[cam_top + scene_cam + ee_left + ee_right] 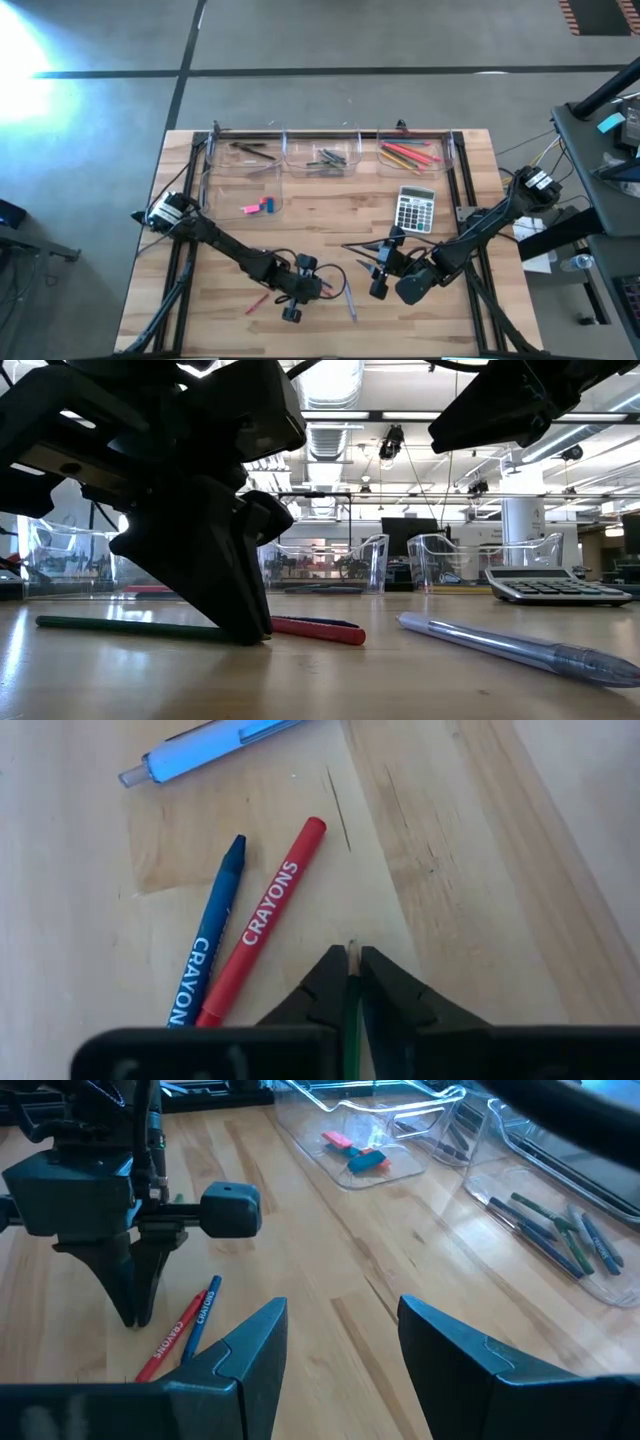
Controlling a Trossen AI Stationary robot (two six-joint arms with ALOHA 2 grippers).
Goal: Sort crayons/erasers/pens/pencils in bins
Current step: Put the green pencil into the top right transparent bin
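Closing down at the table's front, your left gripper (350, 970) is pinching a thin green pencil (120, 626) lying flat on the wood, ready for lifting toward the bins (410, 160). Your right gripper (340, 1350) is waiting just beside, fingers parted, empty. Red crayon (262, 920) and blue crayon (208, 945) are reading "CRAYONS".

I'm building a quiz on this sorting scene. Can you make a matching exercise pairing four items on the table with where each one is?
Items:
1. erasers
2. pencils
3. green pencil
4. calculator

Places:
A. pinched between the left gripper fingers
B. on bare wood near the right bin
C. in the right-hand bin
D. in the bin nearest the left arm

Pairs: 1-D, 2-C, 3-A, 4-B
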